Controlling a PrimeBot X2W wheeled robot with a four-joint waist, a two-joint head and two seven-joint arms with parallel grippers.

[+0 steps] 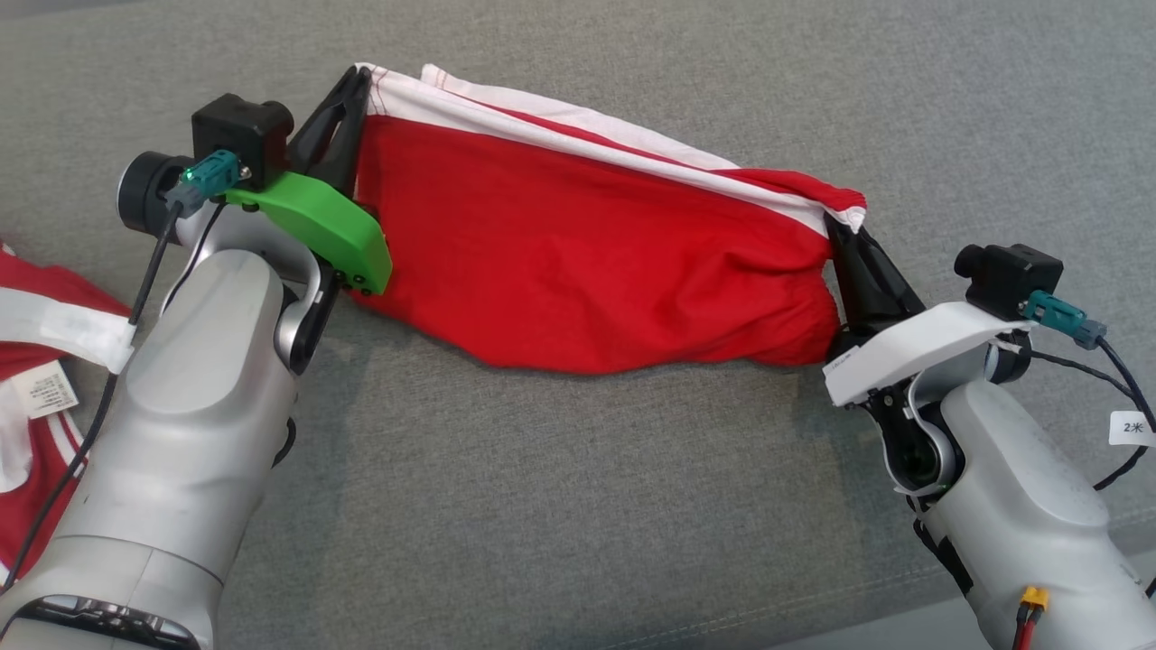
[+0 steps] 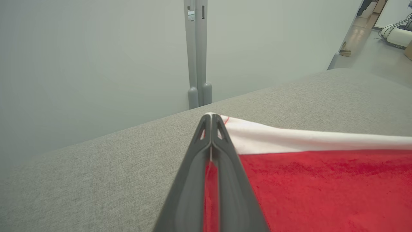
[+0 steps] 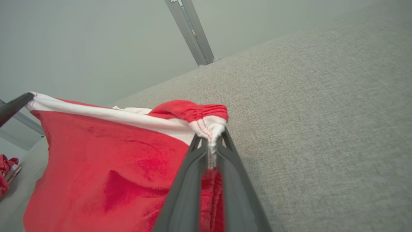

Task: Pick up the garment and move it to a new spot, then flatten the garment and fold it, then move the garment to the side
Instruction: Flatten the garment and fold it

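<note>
The garment (image 1: 587, 253) is red with a white band along its top edge, and it hangs stretched between my two grippers above the grey cloth surface. My left gripper (image 1: 359, 79) is shut on its left top corner; the left wrist view shows the gripper (image 2: 210, 116) pinching the white band of the garment (image 2: 322, 180). At the right, my right gripper (image 1: 835, 224) is shut on the bunched corner. The right wrist view has this gripper (image 3: 210, 139) clamping the gathered hem of the garment (image 3: 103, 161), whose lower edge sags towards the surface.
Another red and white garment (image 1: 41, 361) with a label lies at the left edge of the grey surface (image 1: 632, 506). A pale wall with a grey post (image 2: 196, 51) stands behind the surface's far edge. Open floor shows at the far right (image 2: 373, 54).
</note>
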